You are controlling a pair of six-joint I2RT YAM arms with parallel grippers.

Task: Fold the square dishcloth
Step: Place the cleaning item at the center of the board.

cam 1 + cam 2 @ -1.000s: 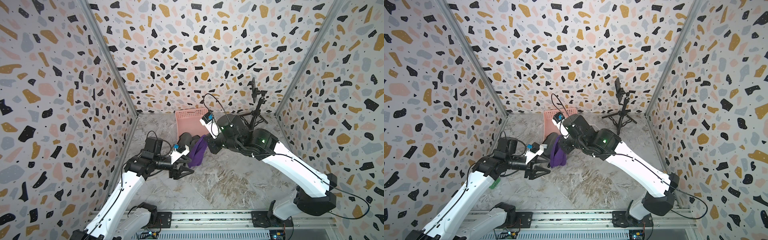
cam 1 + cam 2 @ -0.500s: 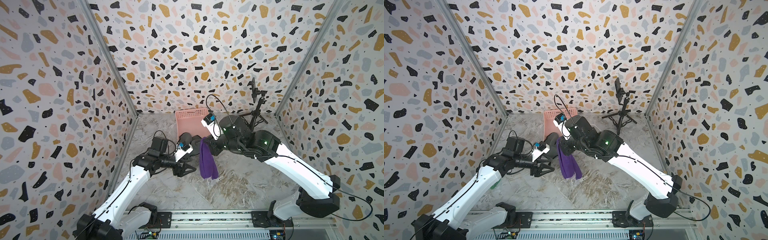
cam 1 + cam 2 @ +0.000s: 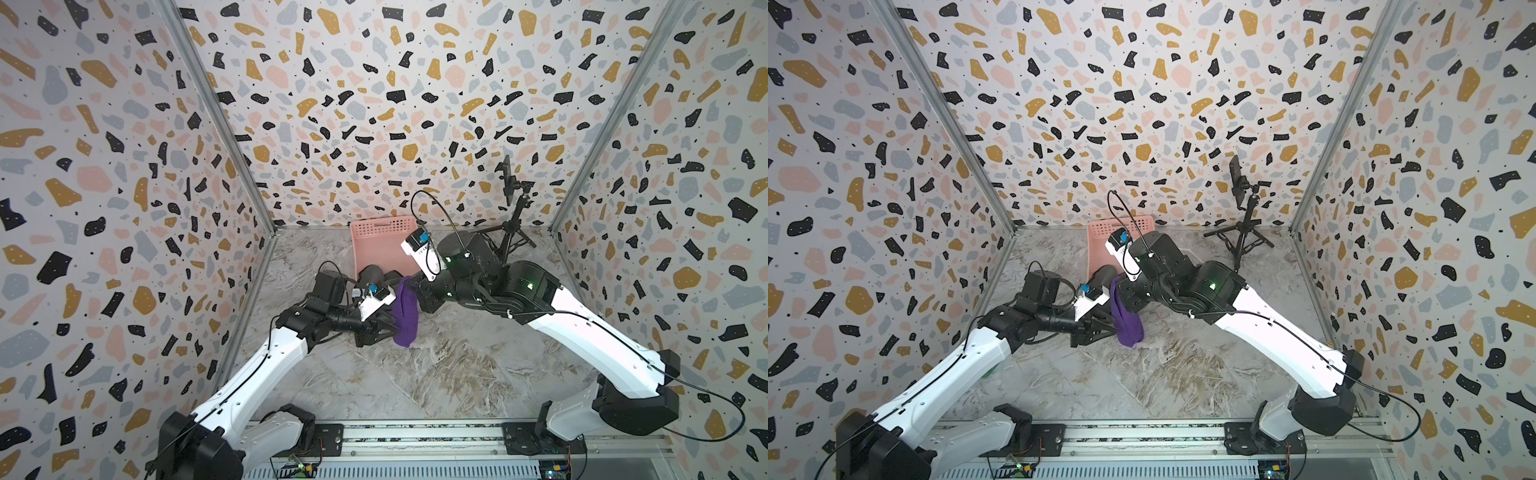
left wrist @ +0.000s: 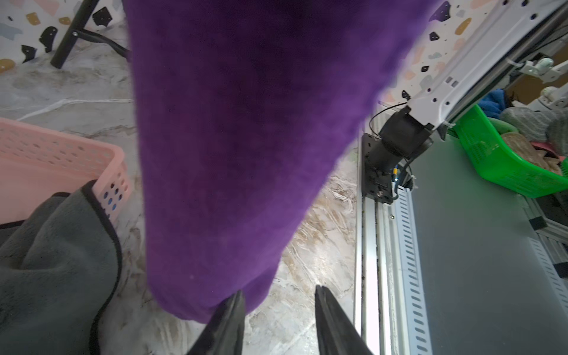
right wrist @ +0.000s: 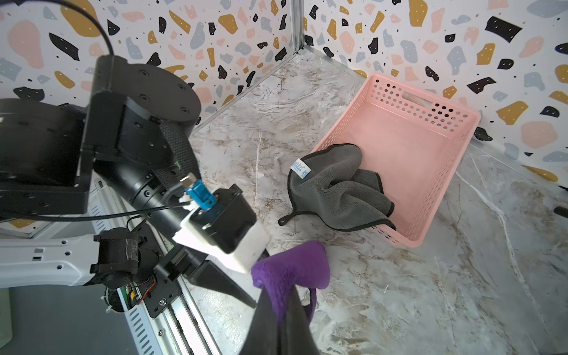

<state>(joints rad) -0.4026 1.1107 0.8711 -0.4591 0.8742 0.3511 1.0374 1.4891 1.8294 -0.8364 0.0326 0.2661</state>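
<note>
While right jaws clamp one purple dishcloth (image 3: 405,316), left jaws gape near its lower end.

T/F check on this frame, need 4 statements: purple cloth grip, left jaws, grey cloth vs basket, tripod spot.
1. The right gripper is shut on the purple dishcloth, which hangs down. True.
2. The left gripper has its jaws open at the dishcloth's lower end. True.
3. The grey cloth lies wholly inside the pink basket. False: it drapes over the rim, partly outside.
4. The tripod stands between the two arms. False: it stands by the back wall, beyond the right arm.
</note>
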